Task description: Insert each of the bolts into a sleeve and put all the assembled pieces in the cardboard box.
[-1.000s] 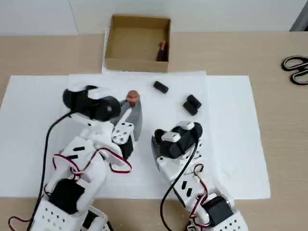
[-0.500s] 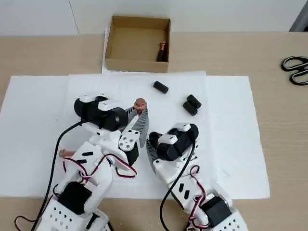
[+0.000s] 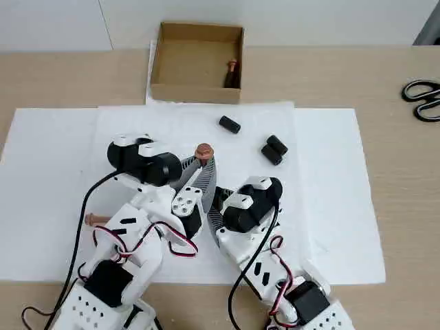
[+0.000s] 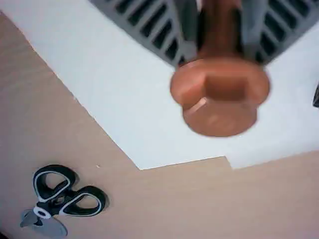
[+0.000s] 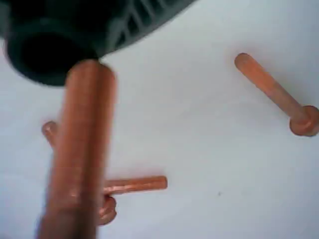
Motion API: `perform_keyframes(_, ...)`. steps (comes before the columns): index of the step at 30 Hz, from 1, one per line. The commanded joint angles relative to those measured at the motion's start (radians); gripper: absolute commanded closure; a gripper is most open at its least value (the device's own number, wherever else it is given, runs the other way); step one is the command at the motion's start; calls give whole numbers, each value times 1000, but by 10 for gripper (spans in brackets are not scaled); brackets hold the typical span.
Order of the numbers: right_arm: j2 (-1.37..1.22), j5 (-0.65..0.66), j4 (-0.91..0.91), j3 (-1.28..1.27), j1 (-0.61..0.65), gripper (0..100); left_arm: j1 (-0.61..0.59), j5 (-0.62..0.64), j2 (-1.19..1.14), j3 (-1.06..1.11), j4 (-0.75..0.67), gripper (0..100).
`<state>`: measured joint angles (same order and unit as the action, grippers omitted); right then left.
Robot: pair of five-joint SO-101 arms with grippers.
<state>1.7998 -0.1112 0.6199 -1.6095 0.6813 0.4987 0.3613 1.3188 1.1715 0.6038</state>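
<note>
My left gripper is shut on a copper bolt, head up, in the middle of the white paper. The left wrist view shows the bolt's hexagonal head between the grey fingers. My right gripper sits just below it, shut on a black sleeve. The held bolt's shank hangs right at the sleeve's opening. The cardboard box at the back holds one assembled piece. A loose sleeve and a pair of sleeves lie on the paper.
A loose bolt lies left of the left arm. More bolts lie on the paper under the right gripper. Scissors rest on the wooden table at the far right. The white paper has room on its right side.
The left gripper has carried the bolt to the right and nearer the front. The right gripper has shifted left, so the two now meet.
</note>
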Motion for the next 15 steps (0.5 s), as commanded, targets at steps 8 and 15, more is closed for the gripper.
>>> perform_keyframes(8, 15, -12, -27, 6, 36, 995, 6, 18, 18, -1, 0, 994)
perform_keyframes(15, 15, -12, -27, 6, 39, 995, 6, 21, 18, 2, 2, 994)
